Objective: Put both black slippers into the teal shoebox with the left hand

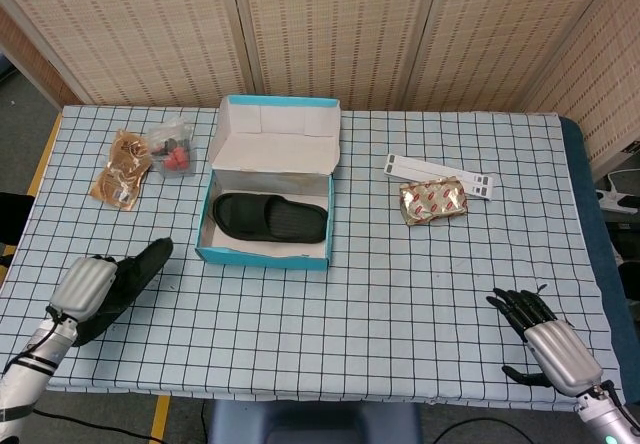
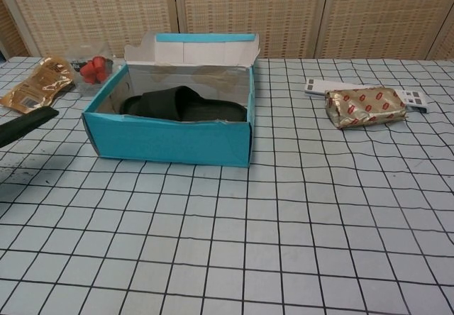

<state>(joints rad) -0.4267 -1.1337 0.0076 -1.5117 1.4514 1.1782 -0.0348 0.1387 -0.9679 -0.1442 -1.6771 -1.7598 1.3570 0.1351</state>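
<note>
**A:** Head view puts your left hand point(image 1: 88, 286) at the near left corner of the checked tablecloth point(image 1: 400, 294), fingers wrapped around the second black slipper point(image 1: 135, 274). The slipper looks lifted off the cloth and tilted, its free end pointing toward the teal shoebox point(image 1: 265, 254). The first black slipper point(image 1: 268, 218) lies flat inside the box.

**B:** So which step am I in?

**A:** The carry, I judge. One slipper is boxed and the other is in your grip but well apart from the box. In the chest view only the slipper's tip point(image 2: 28, 125) shows at the left edge, with a shadow beneath it.

**B:** What does the next move call for?

**A:** Swing the slipper right and over the box's near wall, high enough to clear the rim. Then lower it beside or on top of the one already in there. The box sits slightly skewed, so line up with its long side, and watch the raised lid flap point(image 1: 278, 134) behind.

**B:** And my right hand?

**A:** Your right hand point(image 1: 545, 339) rests at the near right corner, fingers spread, holding nothing.
</note>
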